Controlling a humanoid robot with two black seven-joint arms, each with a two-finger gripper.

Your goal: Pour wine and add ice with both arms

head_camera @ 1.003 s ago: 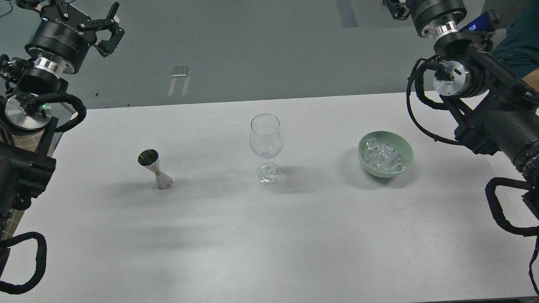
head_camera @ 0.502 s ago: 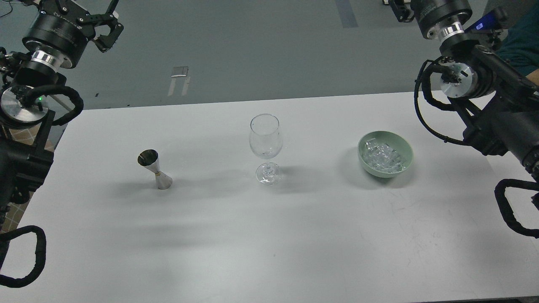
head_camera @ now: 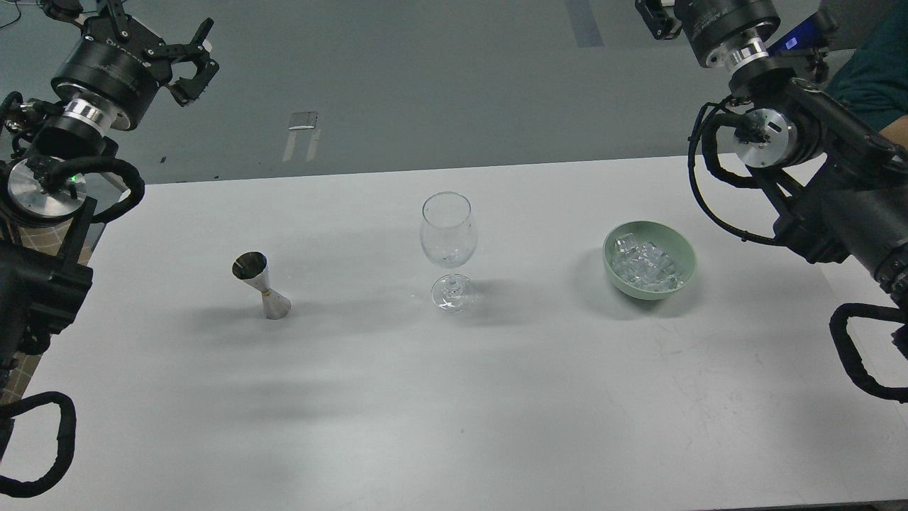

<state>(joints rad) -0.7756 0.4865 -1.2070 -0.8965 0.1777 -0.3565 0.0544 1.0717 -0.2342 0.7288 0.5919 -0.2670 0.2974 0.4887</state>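
Note:
A clear, empty stemmed wine glass [head_camera: 447, 238] stands upright at the table's middle. Ice [head_camera: 644, 267] lies as several clear cubes in a pale green bowl [head_camera: 687, 257] to its right. A steel jigger [head_camera: 261, 285] stands to the glass's left. My left arm [head_camera: 92, 85] is raised at the far left beyond the table's back edge; its gripper [head_camera: 186, 62] is open and empty. My right arm [head_camera: 794, 142] is raised at the far right. Its gripper [head_camera: 656, 18] is mostly cut off by the top edge, and its fingers cannot be told apart.
The white table [head_camera: 454, 397] spans the view, its back edge running just behind the glass. Grey floor lies beyond it. A person in a teal top [head_camera: 876, 71] is at the far right behind my right arm.
My left gripper has shifted a little right and down from half a second ago. My right arm's wrist has shifted slightly left. Glass, jigger and bowl have not moved.

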